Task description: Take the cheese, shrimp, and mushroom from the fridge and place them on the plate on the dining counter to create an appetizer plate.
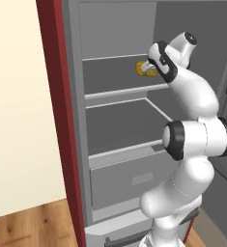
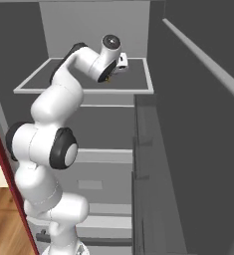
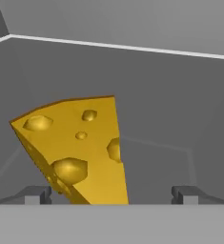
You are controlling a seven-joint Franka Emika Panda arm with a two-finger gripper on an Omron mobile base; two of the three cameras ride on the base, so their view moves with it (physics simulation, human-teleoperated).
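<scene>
Hand view, cheese [image 3: 80, 147] between spread fingers [image 3: 37, 194]

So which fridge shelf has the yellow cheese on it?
The upper shelf, where the claw is reaching. The cheese sits on it toward the back; the shelf below has no cheese on it.

Cream wall [image 1: 16, 111], dark red panel [image 1: 62, 120], wooden floor [image 1: 33, 224] beneath.

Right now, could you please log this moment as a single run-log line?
phase: reaching for cheese | site: upper fridge shelf | end effector: open, fingers either side of cheese | lifted: no
</scene>
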